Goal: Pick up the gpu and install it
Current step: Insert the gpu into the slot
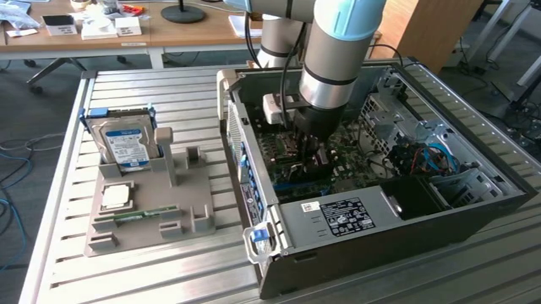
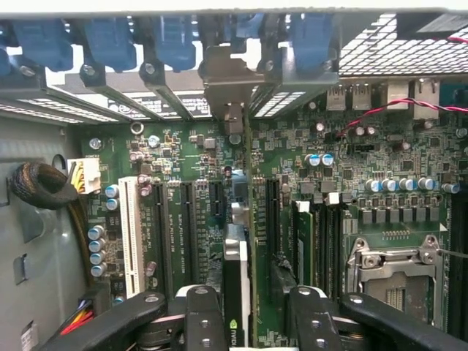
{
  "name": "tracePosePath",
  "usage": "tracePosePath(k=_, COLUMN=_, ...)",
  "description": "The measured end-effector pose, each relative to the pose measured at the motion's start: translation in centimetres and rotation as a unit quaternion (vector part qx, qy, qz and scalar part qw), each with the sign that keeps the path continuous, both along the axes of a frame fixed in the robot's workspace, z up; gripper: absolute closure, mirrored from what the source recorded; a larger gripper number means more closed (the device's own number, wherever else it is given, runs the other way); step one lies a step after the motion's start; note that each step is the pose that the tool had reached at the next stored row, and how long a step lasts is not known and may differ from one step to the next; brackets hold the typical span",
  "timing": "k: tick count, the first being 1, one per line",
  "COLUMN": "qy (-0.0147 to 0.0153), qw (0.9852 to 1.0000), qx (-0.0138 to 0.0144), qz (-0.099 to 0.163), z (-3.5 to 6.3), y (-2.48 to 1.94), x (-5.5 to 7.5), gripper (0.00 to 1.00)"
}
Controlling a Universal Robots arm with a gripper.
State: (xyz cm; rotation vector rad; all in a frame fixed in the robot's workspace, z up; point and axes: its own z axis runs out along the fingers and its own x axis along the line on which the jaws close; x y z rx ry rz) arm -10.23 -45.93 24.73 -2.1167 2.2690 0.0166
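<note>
Now upright gpu (image 2: pixel 235 285) inside open computer case (image 1: pixel 473 218), between spread fingers (image 2: pixel 203 322).

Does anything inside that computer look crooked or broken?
Nothing stands out. The gpu stands on edge on the motherboard, straight, between the open fingers.

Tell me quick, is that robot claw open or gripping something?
Gripper: open, its fingers apart on either side of the thin green expansion card with black cooler, which stands edge-on in the motherboard slot.
</note>
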Motion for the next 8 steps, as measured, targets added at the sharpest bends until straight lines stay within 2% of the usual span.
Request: tracePosePath(k=8, qy=0.0, qw=1.0, qx=0.0, qz=0.0, z=0.0, y=0.01, x=-0.01, gripper=0.6)
